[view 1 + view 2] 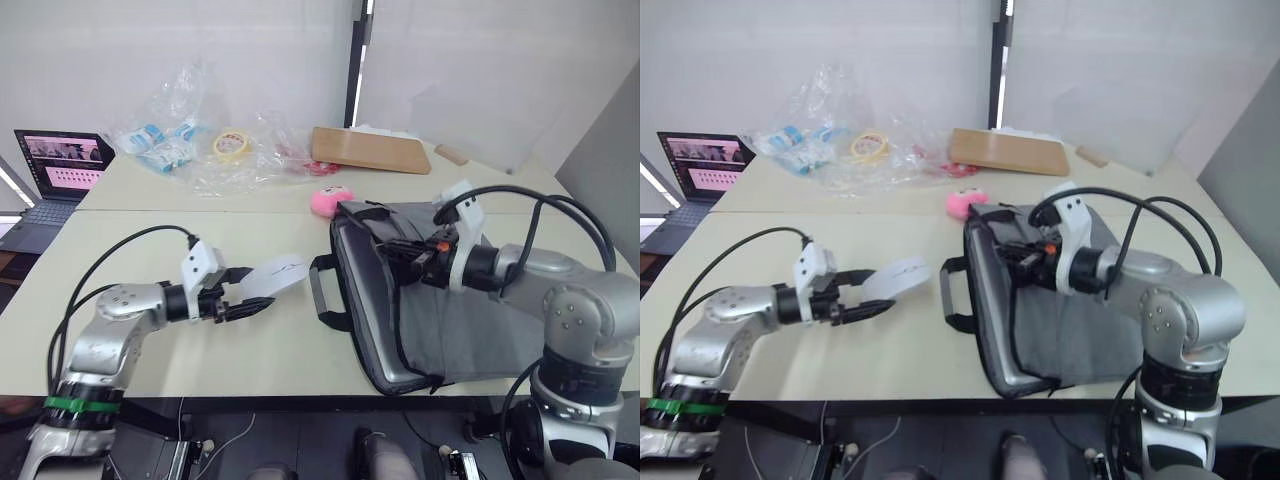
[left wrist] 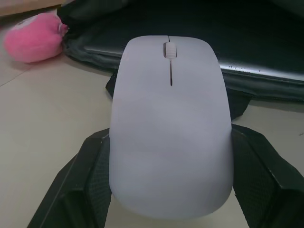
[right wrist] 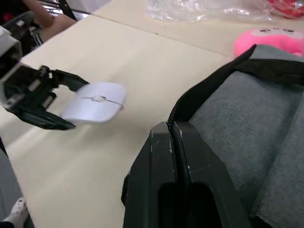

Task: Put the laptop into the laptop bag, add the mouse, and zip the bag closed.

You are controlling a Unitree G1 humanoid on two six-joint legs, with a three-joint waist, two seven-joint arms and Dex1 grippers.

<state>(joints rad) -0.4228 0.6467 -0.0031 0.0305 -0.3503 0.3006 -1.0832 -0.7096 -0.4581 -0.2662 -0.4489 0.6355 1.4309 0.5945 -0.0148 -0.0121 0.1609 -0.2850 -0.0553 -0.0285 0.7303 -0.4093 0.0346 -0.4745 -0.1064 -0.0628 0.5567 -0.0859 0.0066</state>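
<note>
Left gripper (image 1: pixel 243 296): clamped on mouse (image 1: pixel 272 276), long axis aimed at laptop bag (image 1: pixel 440 320) mouth straight ahead. Right gripper (image 1: pixel 400 253): pinching bag's upper flap, holding mouth open.

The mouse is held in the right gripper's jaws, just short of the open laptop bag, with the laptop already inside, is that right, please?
Not quite: the left gripper holds the mouse, as the left eye view shows. The rest stands: it is just short of the open laptop bag, with the laptop already inside.

Laptop (image 2: pixel 199 52) mostly hidden inside laptop bag (image 1: pixel 450 310)
</note>
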